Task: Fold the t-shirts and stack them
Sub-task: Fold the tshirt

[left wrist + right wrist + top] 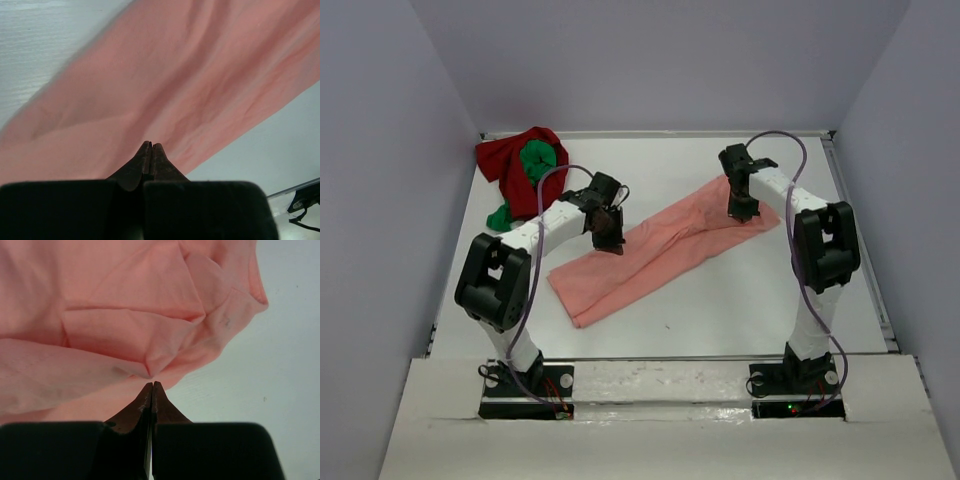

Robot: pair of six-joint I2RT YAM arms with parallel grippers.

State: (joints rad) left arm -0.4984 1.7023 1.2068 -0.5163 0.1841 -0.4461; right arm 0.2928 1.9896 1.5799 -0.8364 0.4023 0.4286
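Salmon-pink t-shirt (660, 255) lies in a long, narrow band slanting across the middle of the counter (740, 300), low end toward the near left, high end toward the far right. Left hand (607, 238) sits over the band's left half, fingertips (151, 146) pressed together, no cloth showing between them. Right hand (745, 212) is at the far-right end, also closed tight, its tips (152, 385) right at the shirt's rumpled edge, nothing visibly pinched. Up in the far left corner, the dark red t-shirt (510, 165) lies bunched, the bright green t-shirt (535, 165) crumpled on it and spilling toward the left edge.
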